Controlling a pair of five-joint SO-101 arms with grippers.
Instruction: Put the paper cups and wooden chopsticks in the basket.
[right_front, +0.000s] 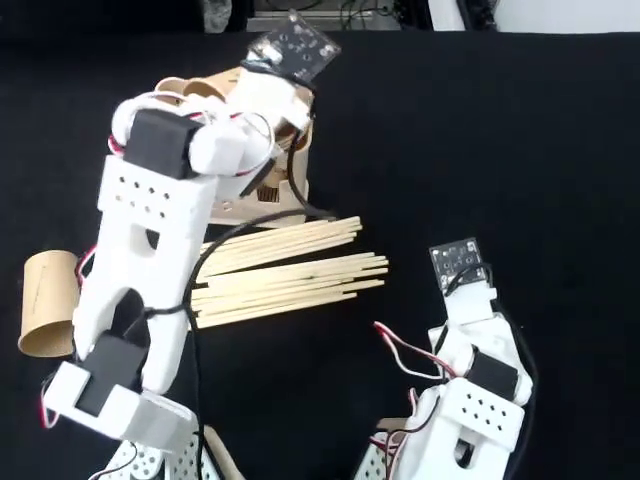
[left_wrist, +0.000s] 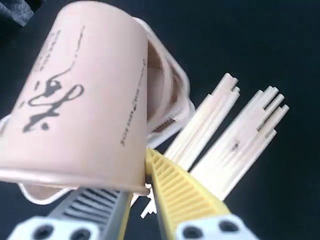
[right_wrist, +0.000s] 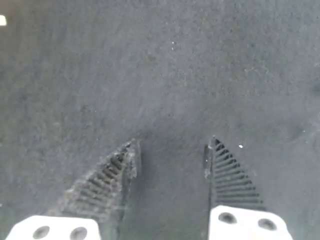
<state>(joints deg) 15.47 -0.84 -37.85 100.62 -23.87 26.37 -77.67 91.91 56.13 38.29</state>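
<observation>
At the near edge of the black table (right_front: 520, 150), the right arm (right_front: 480, 395) sits folded low. The right claw (right_wrist: 172, 150) hangs over the dark cloth with its jaws part open and nothing between them.

Over at the near left, a brown paper cup (right_front: 47, 305) lies on its side, partly hidden behind the base of the left arm (right_front: 145, 260).

Farther in, the wooden chopsticks (right_front: 300, 272) lie in a loose flat bundle on the table, fanned slightly at their ends, just in front of the basket (right_front: 282, 205).

At the far end, the left arm stretches out over the chopsticks to the basket. The left claw (left_wrist: 142, 185) is pinched tight on the rim of a second paper cup (left_wrist: 80, 100) and holds it tilted, with the basket's looped rim right beside it. Whether cup and basket touch cannot be told.
</observation>
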